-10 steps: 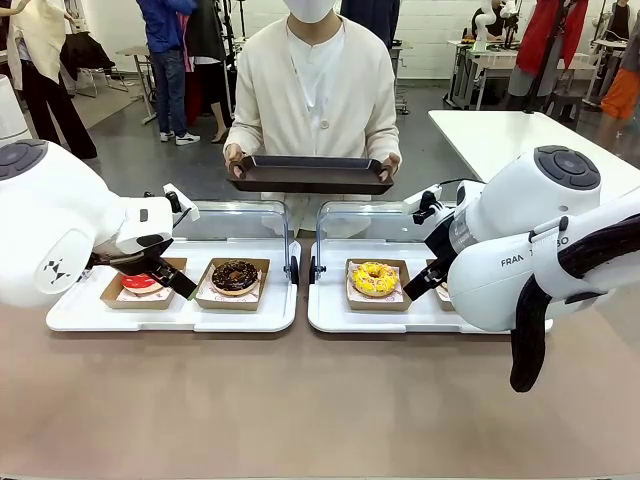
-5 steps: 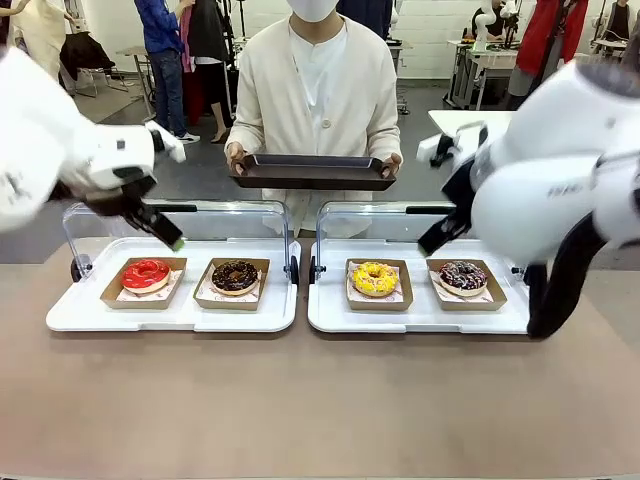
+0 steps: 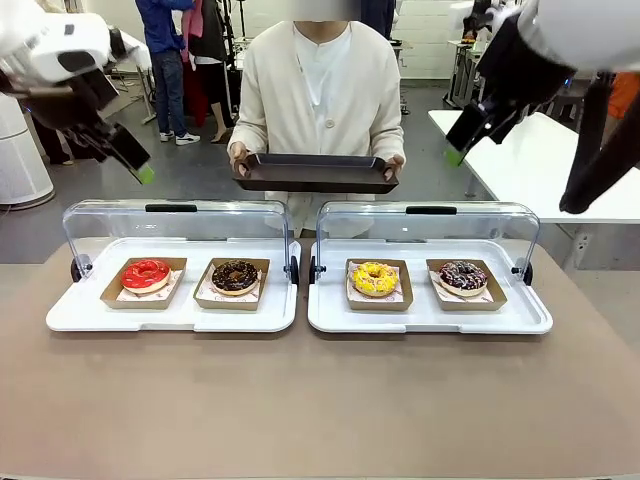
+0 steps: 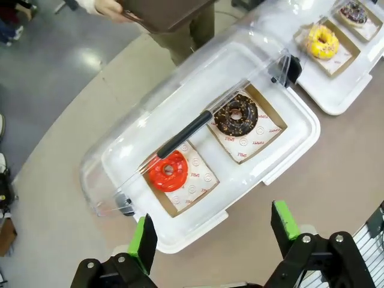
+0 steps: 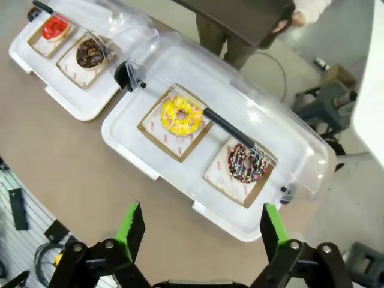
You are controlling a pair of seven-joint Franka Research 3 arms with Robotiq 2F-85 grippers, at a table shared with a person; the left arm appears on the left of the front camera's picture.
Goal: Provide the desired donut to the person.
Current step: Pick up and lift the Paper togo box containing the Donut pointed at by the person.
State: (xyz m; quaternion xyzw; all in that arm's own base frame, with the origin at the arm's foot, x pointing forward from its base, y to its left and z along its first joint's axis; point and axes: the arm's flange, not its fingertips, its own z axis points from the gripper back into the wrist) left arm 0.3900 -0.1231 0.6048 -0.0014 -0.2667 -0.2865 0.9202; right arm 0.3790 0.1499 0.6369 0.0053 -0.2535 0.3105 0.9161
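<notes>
The person [image 3: 320, 90] stands at the table's far side, both hands holding a dark tray [image 3: 313, 172]. Neither hand points at a donut. In front of them lie a red donut [image 3: 146, 273], a chocolate donut [image 3: 235, 276], a yellow donut [image 3: 374, 278] and a sprinkled chocolate donut [image 3: 462, 276], each in a brown paper tray. My left gripper [image 3: 135, 165] hangs open, high above the left case. My right gripper [image 3: 462, 145] hangs open, high above the right case. From the left wrist I look down on the red donut [image 4: 168, 170]. From the right wrist I look down on the yellow donut [image 5: 181, 116].
Two white display cases [image 3: 60, 318] [image 3: 535, 322] stand side by side, their clear lids [image 3: 175, 225] [image 3: 430, 225] rolled back with the black handles on top. The brown table in front of them is bare. A white table [image 3: 540, 150] stands at the back right.
Both arms have risen from low in front of the cases to high above them and swung outward. Donuts, cases and the person's tray have stayed in place.
</notes>
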